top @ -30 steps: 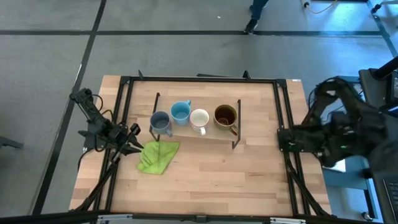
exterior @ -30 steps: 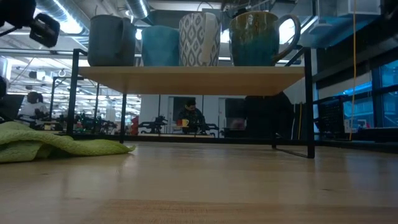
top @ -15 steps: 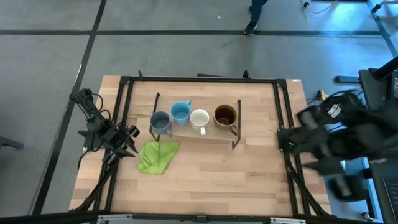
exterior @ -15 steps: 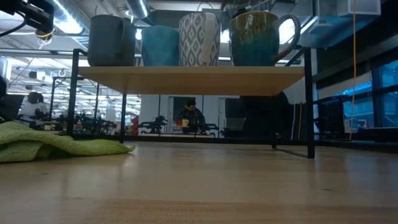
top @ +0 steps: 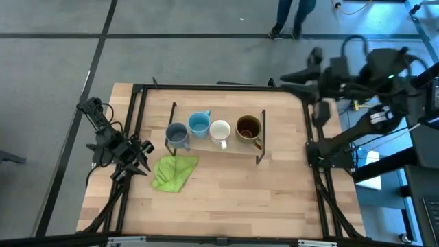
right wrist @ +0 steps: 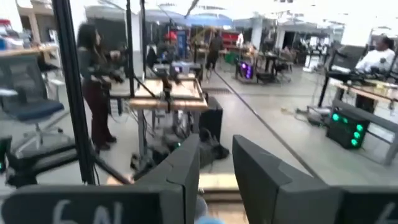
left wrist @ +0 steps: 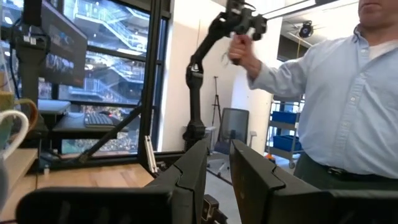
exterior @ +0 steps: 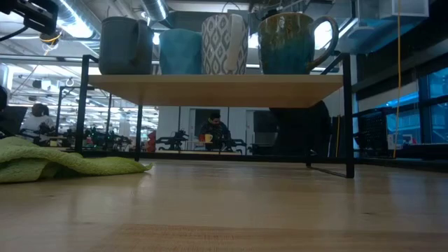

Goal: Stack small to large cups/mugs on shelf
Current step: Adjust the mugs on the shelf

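On the low light-wood shelf (top: 226, 147) at frame centre, four mugs stand in a row: grey-blue (top: 176, 133), light blue (top: 199, 123), white (top: 220, 130), brown (top: 248, 127). The left gripper (top: 142, 157), fingers narrowly parted and empty, sits just left; the right gripper (top: 302, 77), likewise, is raised at upper right.

Looks like a big open robotics lab, not anybody's home. The wooden bench (top: 226, 199) is sitting inside a black metal frame (top: 310, 123) on a grey floor (top: 55, 82) marked with dark lines. Other rigs are standing around further back (right wrist: 171, 93), with people working at desks (right wrist: 376, 59) and monitors glowing (left wrist: 53, 46). Overhead lights and ducting are running along the ceiling (exterior: 150, 8), and a person in a light shirt (left wrist: 336, 118) is hanging out right beside the setup.
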### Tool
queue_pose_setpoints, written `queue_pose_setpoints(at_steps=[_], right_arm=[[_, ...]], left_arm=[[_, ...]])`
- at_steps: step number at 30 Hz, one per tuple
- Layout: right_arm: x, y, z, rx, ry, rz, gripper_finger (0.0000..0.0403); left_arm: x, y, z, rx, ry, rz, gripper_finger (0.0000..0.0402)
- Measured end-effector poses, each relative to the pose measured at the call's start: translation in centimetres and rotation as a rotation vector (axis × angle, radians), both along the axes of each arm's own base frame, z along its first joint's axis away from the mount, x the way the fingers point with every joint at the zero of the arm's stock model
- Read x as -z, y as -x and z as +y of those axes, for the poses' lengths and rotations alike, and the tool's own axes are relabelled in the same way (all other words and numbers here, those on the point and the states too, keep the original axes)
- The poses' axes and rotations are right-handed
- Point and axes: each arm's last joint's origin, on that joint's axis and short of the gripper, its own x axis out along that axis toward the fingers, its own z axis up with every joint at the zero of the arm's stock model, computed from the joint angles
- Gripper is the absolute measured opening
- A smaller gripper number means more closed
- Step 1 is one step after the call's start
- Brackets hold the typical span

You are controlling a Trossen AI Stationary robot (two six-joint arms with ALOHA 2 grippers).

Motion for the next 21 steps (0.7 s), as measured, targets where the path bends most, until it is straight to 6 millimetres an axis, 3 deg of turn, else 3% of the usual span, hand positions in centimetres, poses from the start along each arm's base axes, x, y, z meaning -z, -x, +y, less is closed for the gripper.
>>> queue_pose_setpoints(at_steps=[3, 6, 9, 14, 21], right_arm=[[0.8, 3.1, -1.3, 0.033, -0.002, 0.036, 0.0098], [2.8, 5.6, -2.2, 0.082, -0.041, 0.057, 0.0098], [6.0, 6.7, -2.6, 0.079, -0.063, 0.027, 0.0098], [14.0, 7.4, -2.9, 0.079, -0.097, -0.019, 0.0098], [21.0, 13.4, -2.7, 0.109, -0.172, -0.168, 0.0098]], left_arm=[[0.1, 0.0, 0.0, 0.003, 0.0, 0.012, 0.0066], [0.1, 0.0, 0.0, 0.003, 0.0, 0.012, 0.0066], [0.1, 0.0, 0.0, 0.003, 0.0, 0.012, 0.0066], [0.1, 0.0, 0.0, -0.008, 0.002, 0.014, 0.0066], [0.1, 0.0, 0.0, -0.007, 0.008, 0.014, 0.0066]])
